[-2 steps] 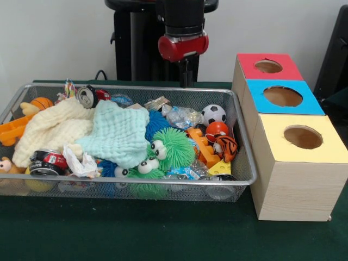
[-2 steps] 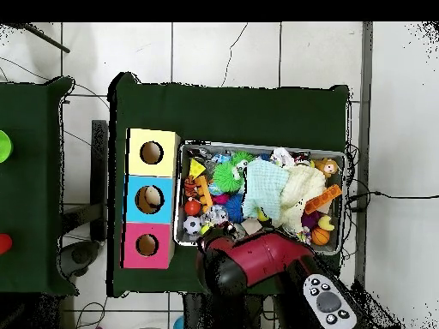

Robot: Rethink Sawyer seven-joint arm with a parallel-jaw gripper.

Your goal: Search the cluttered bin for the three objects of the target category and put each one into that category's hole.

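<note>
While the arm (image 1: 183, 46) hung above the wire bin (image 1: 246, 173) | pincer state: cannot tell | sorting appeared barely begun (bin crowded) | blue hole (image 2: 152, 199) seemingly held something; others looked empty.

The bin (image 1: 239, 138) is silvery wire mesh; the cloths (image 1: 117, 133) look soft and waffled; the boxes (image 1: 296, 187) seem matt wood-grain; the table cover (image 1: 109, 234) is matt green, perhaps felt.

No legible text, brand or number on anything in either view, just printed labels on the drink cans and button symbols on the arm
</note>
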